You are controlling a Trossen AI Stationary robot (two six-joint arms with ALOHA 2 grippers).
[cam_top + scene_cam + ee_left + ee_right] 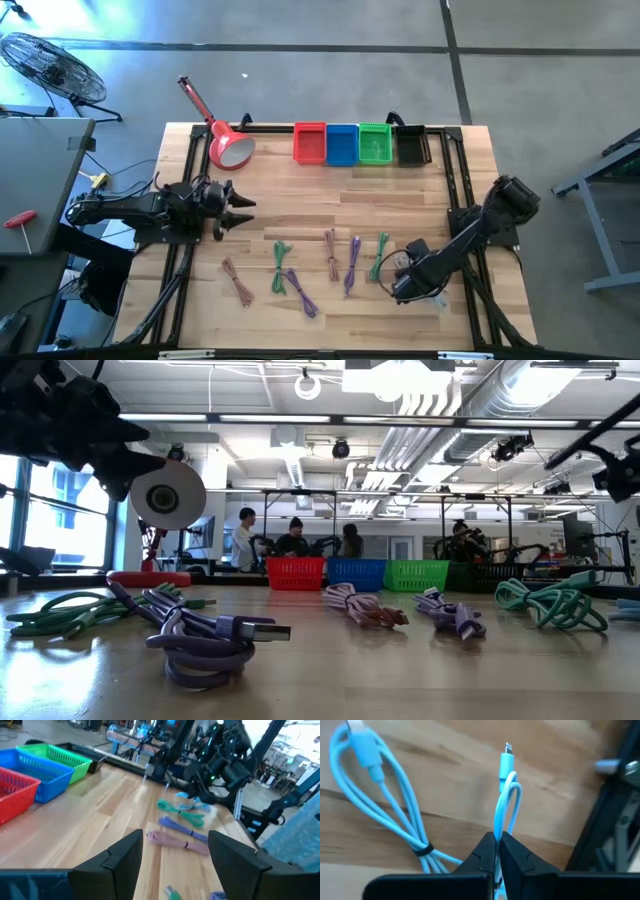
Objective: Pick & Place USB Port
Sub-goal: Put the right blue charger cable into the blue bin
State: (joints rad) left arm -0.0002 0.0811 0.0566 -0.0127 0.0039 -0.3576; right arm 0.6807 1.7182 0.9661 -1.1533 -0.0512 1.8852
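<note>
A light-blue USB cable, tied in a bundle by a dark band, lies on the wooden table near its right edge. My right gripper points steeply down and is shut on it. My left gripper waits open and level at the table's left side, with nothing between its fingers. A row of baskets stands at the far edge: red, blue, green and black. My right gripper pinches a narrow loop of the light-blue cable between its two fingers, two strands side by side, just short of the small connector. The fingers come from above, slanting. The connector end sticks out past the fingertips; a second light-blue tied bundle lies on the table beside them.
Several other cable bundles lie across the table's middle: brown, green, purple, pinkish, purple, green. A red lamp sits at the far left. Black frame rails run along the table's sides.
</note>
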